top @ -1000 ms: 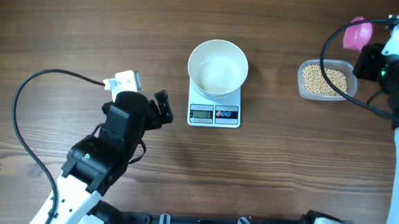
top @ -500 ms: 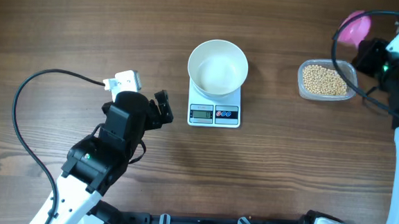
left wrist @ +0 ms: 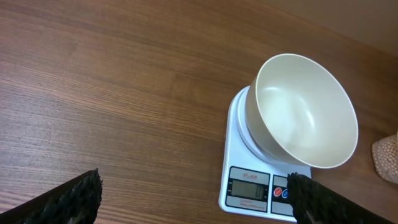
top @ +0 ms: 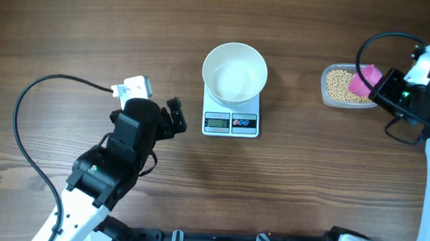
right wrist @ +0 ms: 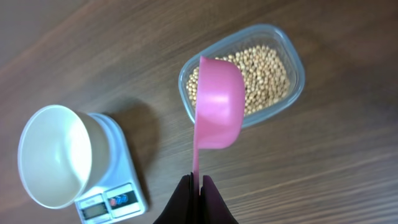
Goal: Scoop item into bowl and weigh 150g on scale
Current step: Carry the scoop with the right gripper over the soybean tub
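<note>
The right pincer was clamped on the pink scoop by its handle and had swung in over the beans in their tub, so a first scoop looked near; the left pincer stayed spread wide near the scale; the bowl on it lay empty; the display was at zero, the scoop's inside hidden.

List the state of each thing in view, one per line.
bowl: upright on the scale, empty.
scale: carries the bowl.
tub: uncovered.
beans: in the tub.
pink scoop: held by its handle over the tub.
left gripper: open, empty.
right gripper: shut on the pink scoop.
</note>
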Controlling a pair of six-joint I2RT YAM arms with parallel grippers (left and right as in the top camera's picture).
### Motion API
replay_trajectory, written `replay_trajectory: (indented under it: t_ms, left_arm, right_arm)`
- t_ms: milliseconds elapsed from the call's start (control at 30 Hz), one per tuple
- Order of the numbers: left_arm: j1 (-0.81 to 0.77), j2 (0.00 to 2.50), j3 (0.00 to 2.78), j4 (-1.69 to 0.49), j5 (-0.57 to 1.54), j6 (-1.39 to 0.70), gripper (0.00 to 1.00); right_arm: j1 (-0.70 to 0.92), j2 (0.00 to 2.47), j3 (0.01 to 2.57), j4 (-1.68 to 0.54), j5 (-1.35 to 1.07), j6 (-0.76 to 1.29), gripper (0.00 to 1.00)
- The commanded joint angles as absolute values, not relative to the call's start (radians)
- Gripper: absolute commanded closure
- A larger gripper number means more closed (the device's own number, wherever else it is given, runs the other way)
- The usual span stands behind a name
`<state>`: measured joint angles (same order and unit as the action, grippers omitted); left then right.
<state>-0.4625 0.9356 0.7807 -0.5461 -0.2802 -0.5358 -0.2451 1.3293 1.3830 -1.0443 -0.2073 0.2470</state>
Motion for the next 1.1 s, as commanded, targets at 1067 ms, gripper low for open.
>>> replay_trajectory:
  t_ms: [1067]
  left_arm:
    - [-0.456,0.932,0.786,-0.731,0.104,-0.396,0.0]
  right_arm:
    - [-0.246,1.332,1.401,-1.06,-0.285,-0.157,0.96]
